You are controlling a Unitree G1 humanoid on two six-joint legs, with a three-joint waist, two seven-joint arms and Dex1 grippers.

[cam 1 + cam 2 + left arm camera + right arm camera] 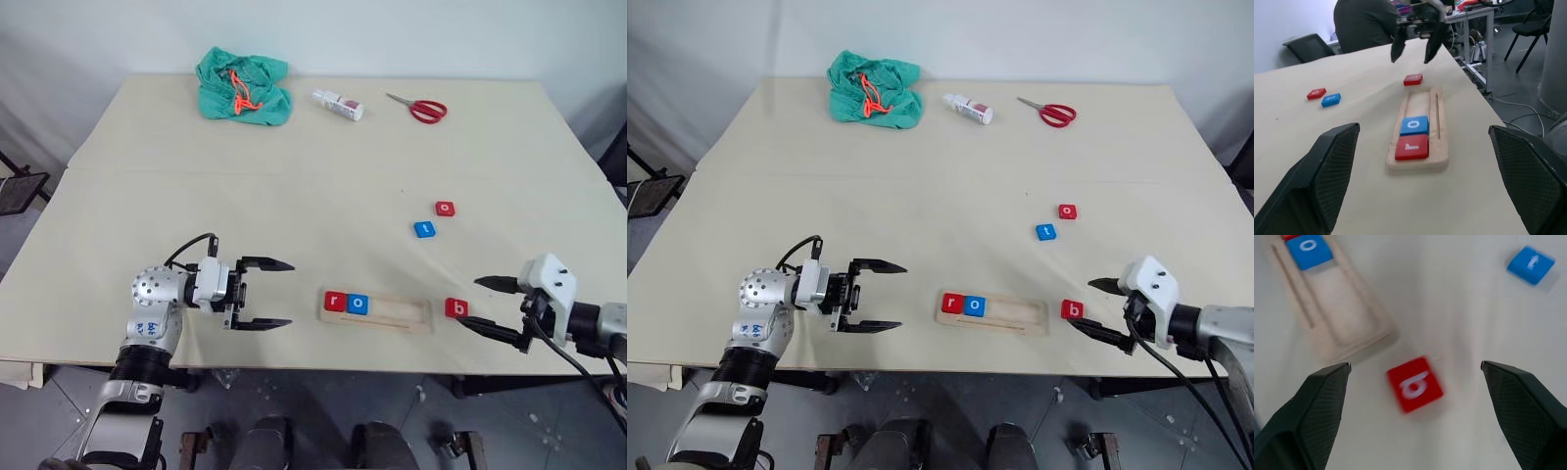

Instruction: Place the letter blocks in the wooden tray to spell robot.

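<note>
Red b block (456,307) lies on the counter (294,186) just beside the wooden tray (411,314), between the right pincer's (485,305) spread fingers; left pincer (274,294) spread, empty

red r (335,302), blue o (359,305), red b (456,308), blue t (424,229)

The pale-wood tray (411,315) holds a red "r" tile (335,302) and a blue "o" tile (358,305), each lettered in white. On the cream bench (294,196) lie a red "b" tile (456,308), a blue "t" tile (424,229) and a red "o" tile (445,208). Farther back are a teal cloth (245,88) with an orange cord (240,93) and red-handled scissors (423,109).
</note>
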